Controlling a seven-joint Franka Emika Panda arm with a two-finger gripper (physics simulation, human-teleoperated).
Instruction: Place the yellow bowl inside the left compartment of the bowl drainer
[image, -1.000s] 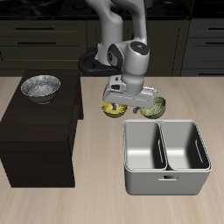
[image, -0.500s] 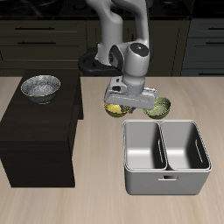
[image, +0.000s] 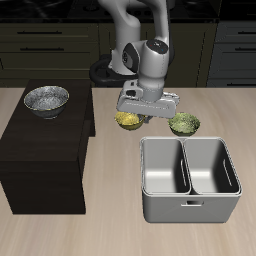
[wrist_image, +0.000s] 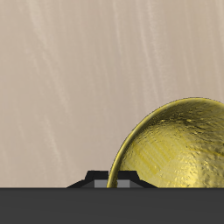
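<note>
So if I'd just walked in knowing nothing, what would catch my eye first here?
Probably the white robot arm reaching down over the middle of the wooden table, its gripper right at a small glossy yellow bowl. Close to the yellow bowl sits a same-sized green bowl, and just in front of both stands a grey metal two-well bowl drainer. A silver metal bowl rests on a dark cabinet off to one side.

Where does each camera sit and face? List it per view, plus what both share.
Exterior view: sits high before the table, looks down and back at the arm, tool, yellow bowl, green bowl, drainer, silver bowl on a dark cabinet.
Wrist view: sits on the tool, looks down at the tabletop and yellow bowl; only a dark edge of the tool and its two fingertips show.
Shared: the yellow bowl and the tabletop.
</note>
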